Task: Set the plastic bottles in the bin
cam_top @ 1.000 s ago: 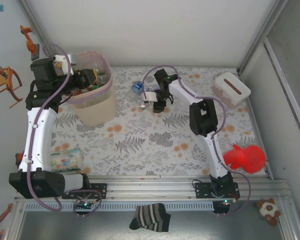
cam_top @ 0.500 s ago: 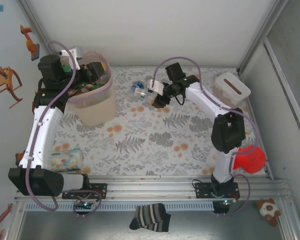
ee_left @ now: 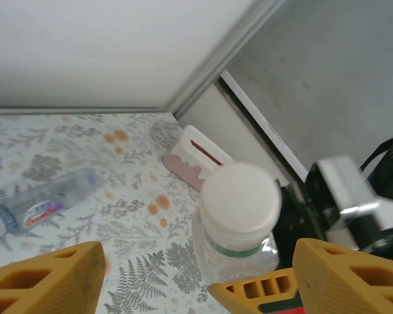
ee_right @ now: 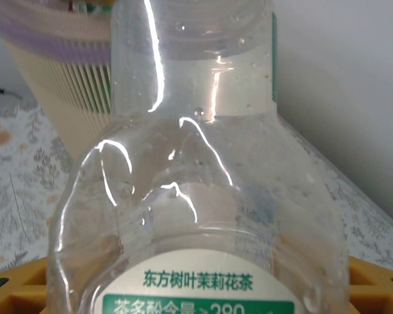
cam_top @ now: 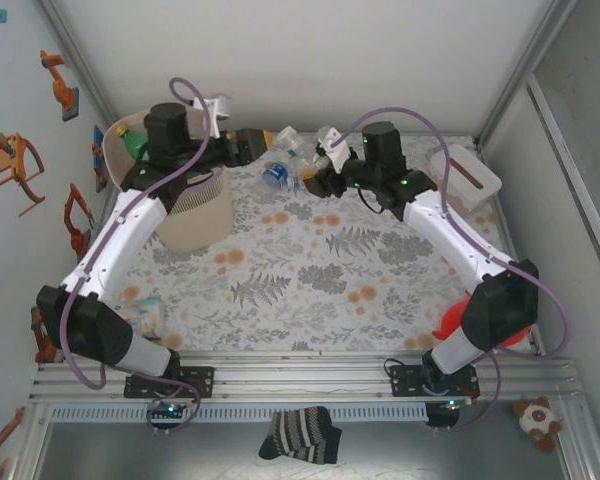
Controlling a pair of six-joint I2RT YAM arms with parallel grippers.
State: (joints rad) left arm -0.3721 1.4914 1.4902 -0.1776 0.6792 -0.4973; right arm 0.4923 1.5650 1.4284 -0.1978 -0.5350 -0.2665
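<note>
The task is judged partly done. A green bottle [cam_top: 130,143] is seen inside the pale pink bin [cam_top: 195,215] at the far left of the table [cam_top: 310,290], though the rest of the bin's contents are hidden by the left arm [cam_top: 130,225]. Two bottles are seen to be left: a clear tea bottle [ee_left: 239,216] held in the air, and a blue-labelled bottle [cam_top: 273,175] lying on its side on the table, near the bin.

The clear tea bottle is clamped by the right fingers [ee_right: 380,284] around its labelled lower body. It is held above the table, to the right of the bin and not over it. Its long axis is kept roughly level, with the white cap pointed toward the left fingers [ee_left: 52,275] and the bin beyond, and the base turned back toward the right arm.

The left fingers are spread wide apart with nothing gripped, facing the cap head-on. Whether the cap has been reached cannot be told. A hand-over toward the bin side is judged to be the step in hand.
</note>
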